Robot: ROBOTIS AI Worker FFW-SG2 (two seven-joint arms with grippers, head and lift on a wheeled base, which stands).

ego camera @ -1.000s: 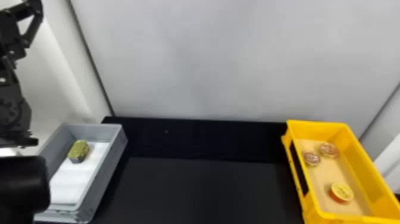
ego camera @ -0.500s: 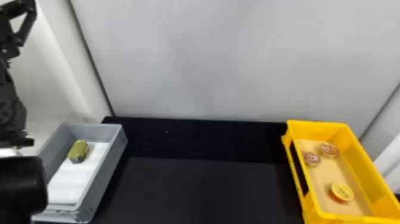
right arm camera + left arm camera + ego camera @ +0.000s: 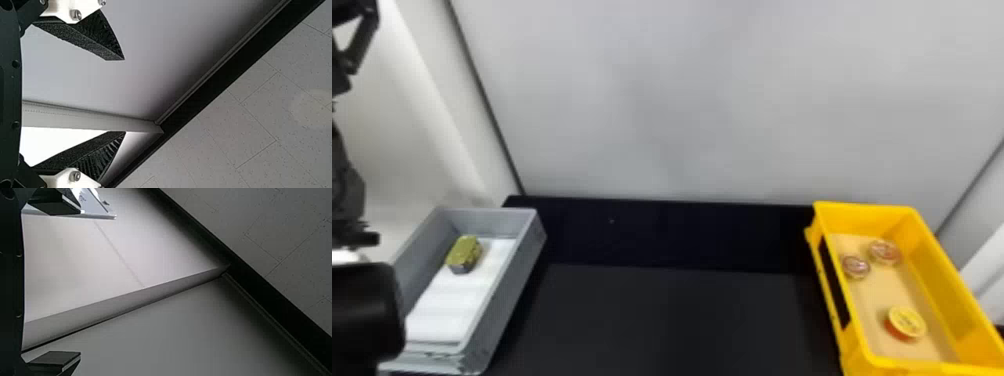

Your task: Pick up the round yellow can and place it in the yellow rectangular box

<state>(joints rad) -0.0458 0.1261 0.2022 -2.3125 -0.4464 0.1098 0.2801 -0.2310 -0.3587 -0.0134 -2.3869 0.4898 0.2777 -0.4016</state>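
The round yellow can [image 3: 907,322], reddish-orange at its side, rests on the tan floor of the yellow rectangular box [image 3: 947,280], in the box's nearer part. Part of my left gripper [image 3: 363,42] shows at the head view's top left corner, high up beyond the grey bin and far from the can. In the left wrist view my left gripper [image 3: 78,284] is open, its fingers wide apart with nothing between them. My right gripper [image 3: 122,96] is also open and holds nothing; pale wall panels lie beyond it in the right wrist view.
Two small round tins [image 3: 856,267] [image 3: 885,252] lie farther back in the yellow box. At the left, a grey bin [image 3: 514,280] with a white liner holds a yellow-green angular tin [image 3: 464,254]. A black table [image 3: 672,320] spans between both containers, with a pale wall behind.
My left arm has shifted a little farther toward the head view's left edge. The can, the tins and both containers have stayed where they were.
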